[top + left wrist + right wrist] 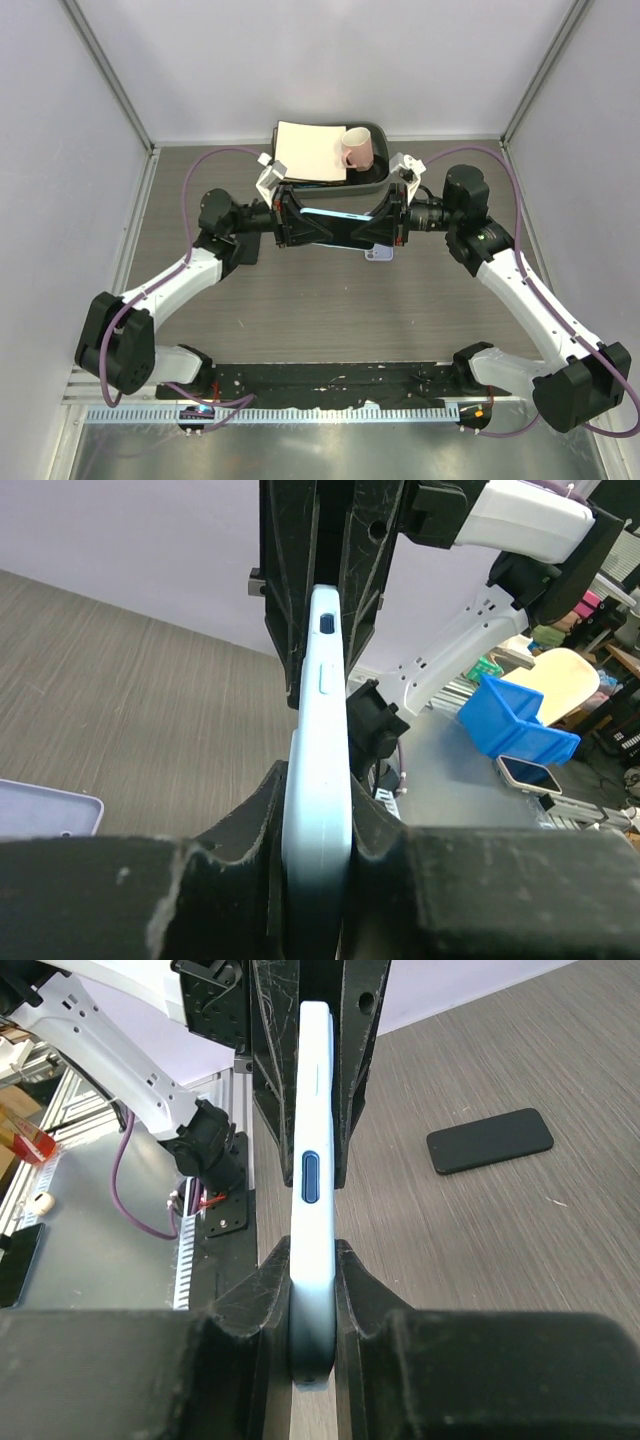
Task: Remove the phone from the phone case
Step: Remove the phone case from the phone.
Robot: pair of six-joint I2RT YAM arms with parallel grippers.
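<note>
Top external view: we see a pale blue phone [335, 214] held in the air above the middle of the wood-grain table [320, 310], lying lengthwise between the two arms. The left gripper [288, 222] is clamped on its left end and the right gripper [393, 218] is clamped on its right end. In both wrist views, black fingers [390, 850] press against the phone's flat faces, and its thin edge with side buttons faces the cameras. A lilac phone lies flat on the table just under the right gripper, apart from the held phone. A black phone [490, 1140] lies on the table farther off. At the back, a dark tray [380, 176] holds a pink mug [356, 150] and a beige sheet [310, 152].
</note>
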